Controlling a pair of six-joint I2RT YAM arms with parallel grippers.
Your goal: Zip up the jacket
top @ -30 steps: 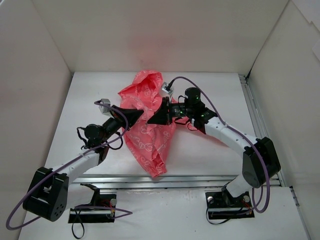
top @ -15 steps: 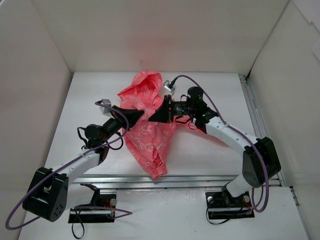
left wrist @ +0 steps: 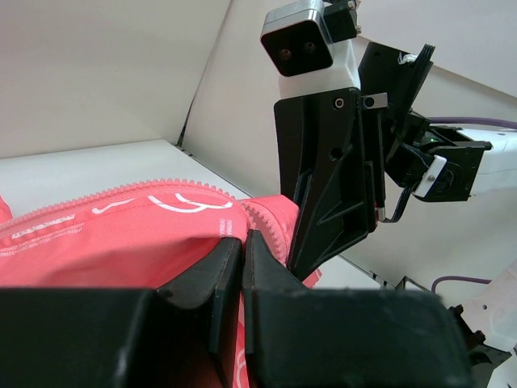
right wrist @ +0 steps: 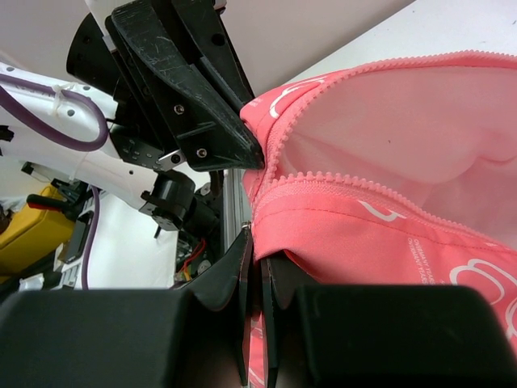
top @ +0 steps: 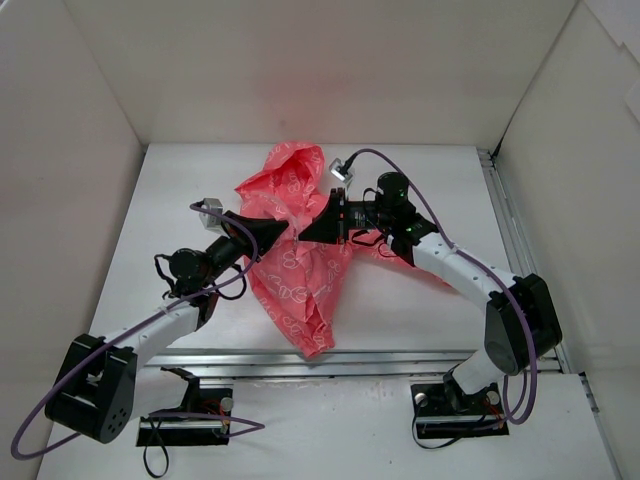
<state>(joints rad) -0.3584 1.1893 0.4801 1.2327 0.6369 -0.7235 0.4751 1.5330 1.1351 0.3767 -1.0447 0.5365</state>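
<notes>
The worktop (top: 420,180) carries the jacket (top: 295,270), which lies crumpled at its middle, running from the far side toward the near edge, its front not yet zipped. Little has been altered over the last second. The wrist of the right arm (top: 460,270) has been drawn slightly to the right, while the left arm (top: 160,325) has been kept in place. The fabric between them may have been pulled a little tauter by this. The left claw (left wrist: 242,242) is closed tight on one zip edge. The right claw (right wrist: 257,255), tip to tip just beside it, is likewise pinched shut on the other edge. The zip teeth (right wrist: 347,182) are seen parted. It is judged that the two edges are only being lined up, and that nothing has yet been joined.
</notes>
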